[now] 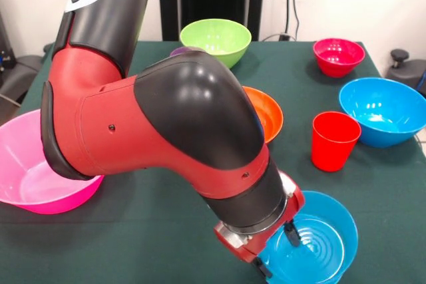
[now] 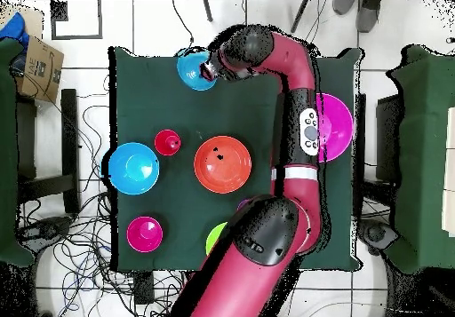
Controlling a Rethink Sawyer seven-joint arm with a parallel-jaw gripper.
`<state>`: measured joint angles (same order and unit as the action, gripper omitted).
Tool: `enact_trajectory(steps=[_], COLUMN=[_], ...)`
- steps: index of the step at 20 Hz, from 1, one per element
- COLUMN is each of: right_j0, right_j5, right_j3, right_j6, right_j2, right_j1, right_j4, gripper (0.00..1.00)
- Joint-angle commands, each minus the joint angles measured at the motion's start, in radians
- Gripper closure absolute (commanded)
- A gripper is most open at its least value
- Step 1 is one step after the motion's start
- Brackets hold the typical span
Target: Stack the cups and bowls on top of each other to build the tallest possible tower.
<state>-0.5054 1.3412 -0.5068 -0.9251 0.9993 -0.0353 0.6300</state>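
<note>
The pincer reaches down at the small blue bowl on the near right of the tabletop, one fingertip inside the bowl and one at its near-left rim; whether the wall is clamped yet I cannot tell. The glossy wall could slip or the bowl tip if lifted by one edge. A red cup stands just beyond; the orange bowl sits mid-table, half hidden by the arm.
</note>
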Motion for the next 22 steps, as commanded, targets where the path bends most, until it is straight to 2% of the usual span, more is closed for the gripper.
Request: enact_trajectory(steps=[1,12,16,20,22], right_j0=[0.011,0.015,0.024,0.049,0.053], right_j5=[-0.024,-0.017,-0.016,0.094,0.113], right_j3=[-0.073,-0.065,-0.036,0.049,0.067], right_j6=[-0.059,-0.06,-0.054,-0.068,-0.07], right_j2=[-0.12,-0.131,-0.131,-0.101,-0.094], right_j1=[0.008,0.012,0.002,0.013,0.013], right_j4=[0.013,-0.01,-0.017,-0.011,-0.006], gripper=[0.0,0.0,0.0,0.0,0.0])
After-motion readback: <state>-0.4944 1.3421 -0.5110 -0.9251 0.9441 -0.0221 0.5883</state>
